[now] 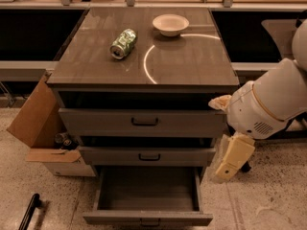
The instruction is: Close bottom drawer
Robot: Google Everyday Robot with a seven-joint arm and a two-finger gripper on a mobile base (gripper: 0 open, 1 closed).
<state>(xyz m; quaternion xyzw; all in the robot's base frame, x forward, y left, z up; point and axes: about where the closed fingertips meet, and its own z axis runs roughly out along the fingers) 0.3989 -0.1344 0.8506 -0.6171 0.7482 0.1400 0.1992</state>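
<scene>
The grey cabinet (pixel 144 66) fills the middle of the camera view, standing on a speckled floor (pixel 268 200), its flat top showing a bright curved reflection. To its right, the robot's white arm (pixel 271 102) reaches in from the frame edge, its rounded housing level with the top drawer and just beside the cabinet's right side. The bottom drawer (pixel 148 188) is the lowest of three and is pulled well out toward the camera, so its wide shallow grey tray lies exposed and bare, with the small black handle (pixel 150 222) on its front at the lower edge of the view. Above it, the middle drawer (pixel 146 155) and the top drawer (pixel 144 122) each stick out a little, with dark gaps over them. A cardboard box (pixel 33 114) with an open flap leans on the floor by the cabinet's left side. The cream-coloured gripper (pixel 232 159) hangs below the arm's housing, tilted down and leftward, beside the drawer's right rear corner and apart from the handle; it is fully open, and nothing shows in its grasp. On the cabinet top a white bowl (pixel 170 24) sits near the back, and a crumpled green can (pixel 123 43) lies on its side to the bowl's left.
</scene>
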